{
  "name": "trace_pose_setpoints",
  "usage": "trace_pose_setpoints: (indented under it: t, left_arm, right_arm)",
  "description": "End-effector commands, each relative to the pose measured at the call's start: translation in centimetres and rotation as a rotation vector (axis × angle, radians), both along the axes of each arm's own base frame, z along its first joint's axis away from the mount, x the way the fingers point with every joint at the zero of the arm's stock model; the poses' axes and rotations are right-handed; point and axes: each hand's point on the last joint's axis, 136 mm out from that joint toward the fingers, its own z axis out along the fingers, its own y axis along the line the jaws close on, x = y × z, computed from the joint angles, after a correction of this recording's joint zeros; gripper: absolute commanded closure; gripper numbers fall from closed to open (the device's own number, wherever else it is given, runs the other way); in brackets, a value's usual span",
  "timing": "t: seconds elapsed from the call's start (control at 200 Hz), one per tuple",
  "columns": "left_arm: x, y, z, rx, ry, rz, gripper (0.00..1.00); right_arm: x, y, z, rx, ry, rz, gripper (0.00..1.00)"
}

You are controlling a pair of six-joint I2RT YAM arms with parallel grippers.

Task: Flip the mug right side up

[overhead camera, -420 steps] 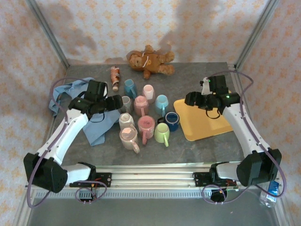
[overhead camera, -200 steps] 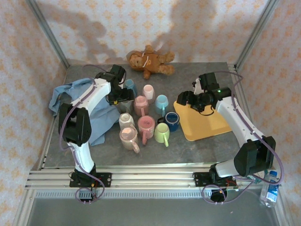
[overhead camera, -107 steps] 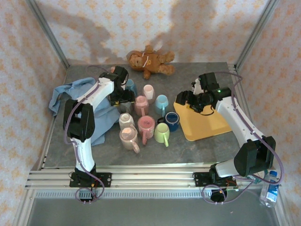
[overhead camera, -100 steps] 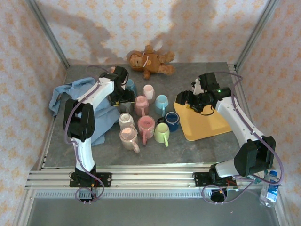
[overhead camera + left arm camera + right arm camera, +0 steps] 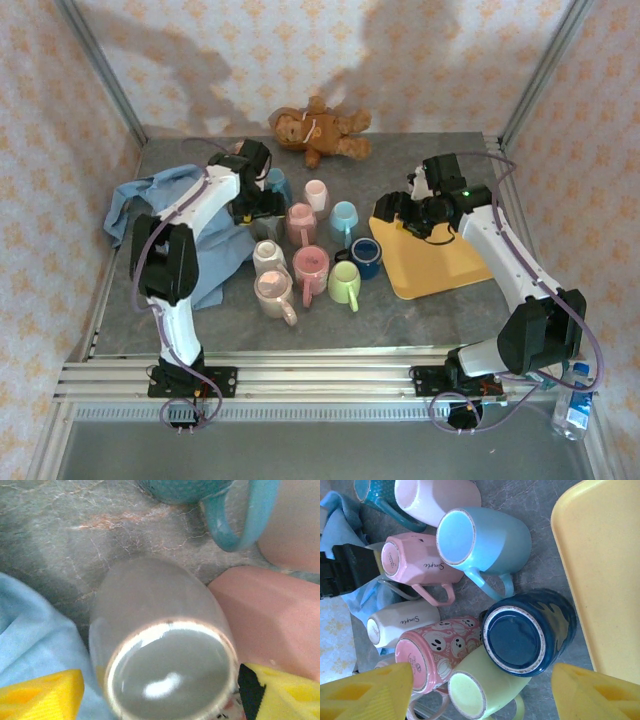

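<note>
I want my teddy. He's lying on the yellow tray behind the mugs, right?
Not on the yellow tray. The teddy lies on the grey table behind the mugs. The top external view shows it.

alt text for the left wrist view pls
A grey mug, upside down, base toward the camera, sits between the yellow fingers of the open left gripper. Blue cloth lies left, a pink mug right, a teal mug above.

The left tool hangs over the far-left corner of the mugs, the right tool above the yellow tray's edge.
</note>
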Motion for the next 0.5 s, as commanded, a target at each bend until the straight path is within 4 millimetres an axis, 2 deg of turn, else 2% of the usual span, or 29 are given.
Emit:
trace_pose_setpoints:
  t: [0.0, 0.135, 0.24, 0.375, 0.495]
  left_arm:
    - [-1.9, -0.6, 2.8, -0.021, -0.035, 0.02, 0.19]
    - [-3.6, -0.6, 2.3, 0.037, -0.003, 0.016, 0.23]
    - [-4.6, -0.5, 1.5, 0.063, 0.026, 0.043, 0.32]
    - [-5.4, -0.3, 0.6, 0.084, 0.058, 0.062, 0.38]
    - [-5.2, -0.4, -0.1, 0.1, 0.066, 0.059, 0.42]
  right_arm:
    - [0.6, 0.3, 0.2, 0.014, -0.013, -0.002, 0.27]
    - [0.7, 0.5, 0.2, 0.02, -0.013, 0.005, 0.28]
    - [0.7, 0.7, 0.1, 0.023, -0.012, 0.013, 0.28]
    - [0.7, 0.7, 0.1, 0.025, -0.011, 0.018, 0.28]
    - [0.6, 0.7, 0.1, 0.028, -0.01, 0.02, 0.29]
